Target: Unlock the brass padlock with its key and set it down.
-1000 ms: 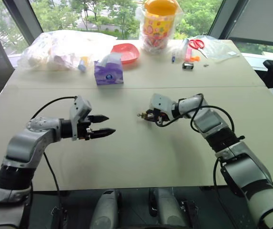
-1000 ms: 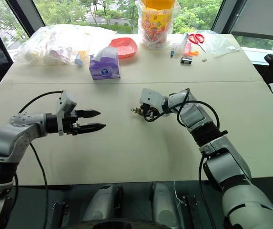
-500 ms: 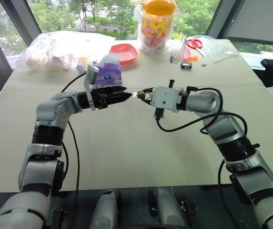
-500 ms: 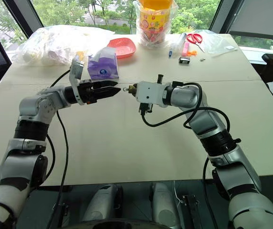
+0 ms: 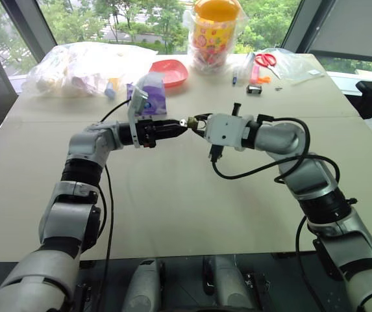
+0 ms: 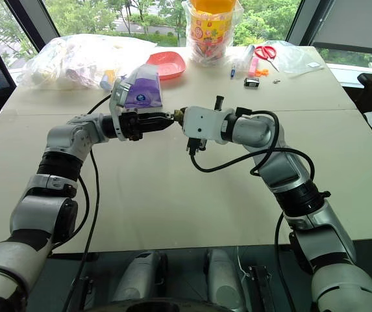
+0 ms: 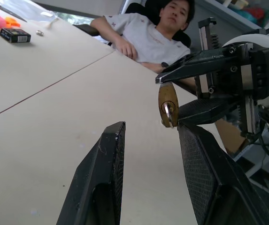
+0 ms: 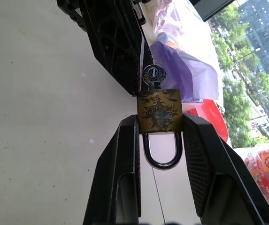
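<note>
Brass padlock [image 8: 159, 111] stays pinched by right gripper [image 8: 158, 126], key [image 8: 153, 75] at its 12 o'clock; we read left gripper [image 7: 149, 136], half-open, beside it.

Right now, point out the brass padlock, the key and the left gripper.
brass padlock [image 8: 159, 110]: right wrist view, engraved face of its body.
key [image 8: 153, 74]: right wrist view, round head.
left gripper [image 7: 148, 136]: left wrist view, gap between fingertips.

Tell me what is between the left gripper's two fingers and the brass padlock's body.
In the right wrist view, the key sticks out of the brass padlock, which the right gripper clamps, and reaches beside the left gripper.
</note>
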